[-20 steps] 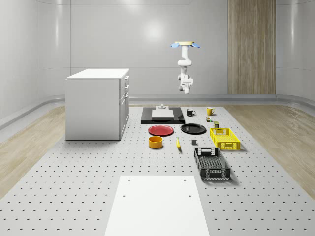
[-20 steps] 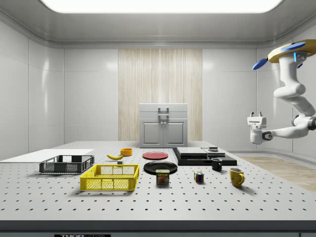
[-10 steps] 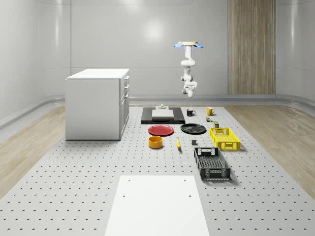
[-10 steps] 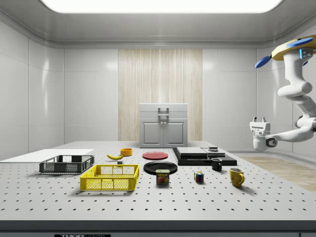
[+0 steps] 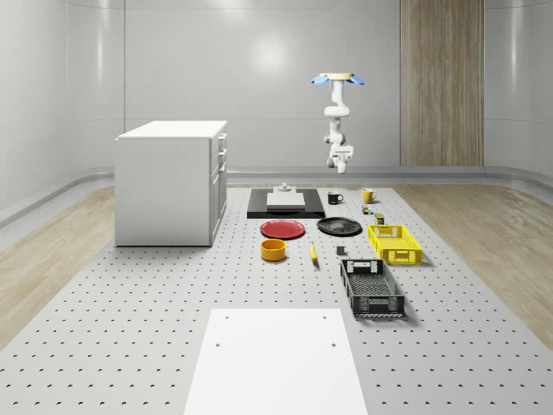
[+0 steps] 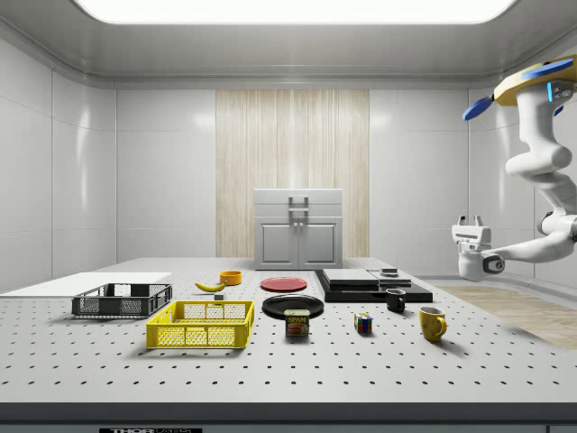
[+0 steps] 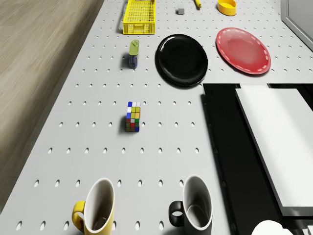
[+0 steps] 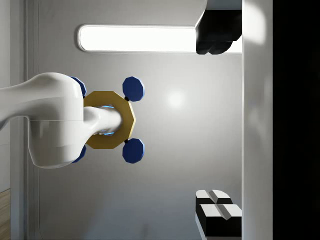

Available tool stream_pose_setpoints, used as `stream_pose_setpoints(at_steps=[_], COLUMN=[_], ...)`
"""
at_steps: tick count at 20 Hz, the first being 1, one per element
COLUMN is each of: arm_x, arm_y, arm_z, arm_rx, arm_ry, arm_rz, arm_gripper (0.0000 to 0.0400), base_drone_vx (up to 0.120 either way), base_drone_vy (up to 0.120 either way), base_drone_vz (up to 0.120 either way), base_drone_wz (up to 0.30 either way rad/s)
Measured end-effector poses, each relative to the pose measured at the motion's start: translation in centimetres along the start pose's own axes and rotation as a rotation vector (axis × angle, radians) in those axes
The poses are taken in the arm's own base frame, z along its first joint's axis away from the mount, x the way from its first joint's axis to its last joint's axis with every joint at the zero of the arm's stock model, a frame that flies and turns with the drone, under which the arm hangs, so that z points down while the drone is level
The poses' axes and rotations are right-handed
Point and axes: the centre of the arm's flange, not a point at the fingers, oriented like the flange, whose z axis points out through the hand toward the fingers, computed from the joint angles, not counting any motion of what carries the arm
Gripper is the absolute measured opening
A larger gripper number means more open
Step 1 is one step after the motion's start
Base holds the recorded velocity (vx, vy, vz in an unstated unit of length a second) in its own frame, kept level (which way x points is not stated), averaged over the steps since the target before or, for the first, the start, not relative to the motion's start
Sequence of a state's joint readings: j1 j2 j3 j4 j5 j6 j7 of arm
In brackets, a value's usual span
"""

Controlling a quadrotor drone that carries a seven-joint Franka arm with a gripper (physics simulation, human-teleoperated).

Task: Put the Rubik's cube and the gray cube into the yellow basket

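Observation:
The Rubik's cube (image 5: 366, 209) (image 6: 362, 323) (image 7: 132, 116) lies on the perforated table near the two mugs. A small gray cube (image 5: 340, 251) (image 7: 180, 10) rests beside the yellow basket (image 5: 395, 243) (image 6: 200, 326) (image 7: 139, 17), which has nothing in it. The drone (image 5: 338, 79) (image 6: 541, 77) hovers high over the table's far end, past the mugs. Its arm hangs down with the gripper (image 5: 343, 166) (image 6: 470, 219) (image 8: 217, 120) turned upward, well above and away from both cubes. The fingers (image 8: 216, 31) stand wide apart, open and holding nothing.
A yellow mug (image 7: 96, 211) and a black mug (image 7: 194, 210) stand close to the Rubik's cube, a can (image 7: 134, 54) between it and the basket. A black plate (image 7: 181, 59), red plate (image 7: 243, 50), black slab (image 5: 286, 204), black crate (image 5: 371, 288) and white cabinet (image 5: 171, 180) also occupy the table.
Drone and arm have drifted toward the whole-scene view's right. The gripper moved with them and sits slightly lower. Nothing on the table has moved.

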State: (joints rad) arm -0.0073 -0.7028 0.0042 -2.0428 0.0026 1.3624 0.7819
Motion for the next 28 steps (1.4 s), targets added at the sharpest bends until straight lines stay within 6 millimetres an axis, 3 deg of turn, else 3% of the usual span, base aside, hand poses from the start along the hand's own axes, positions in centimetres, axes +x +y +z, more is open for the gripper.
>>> stream_pose_setpoints(at_steps=[22, 28], arm_x=[-0.19, -0.38], arm_y=[0.03, -0.09], arm_z=[-0.08, -0.07], arm_rx=[0.003, -0.009], arm_ry=[0.02, 0.039], arm_rz=[0.0, 0.0], arm_gripper=[0.04, 0.04], base_drone_vx=[0.12, 0.12], base_drone_vy=[0.12, 0.0], base_drone_vz=[0.0, 0.0], base_drone_wz=[0.0, 0.0])
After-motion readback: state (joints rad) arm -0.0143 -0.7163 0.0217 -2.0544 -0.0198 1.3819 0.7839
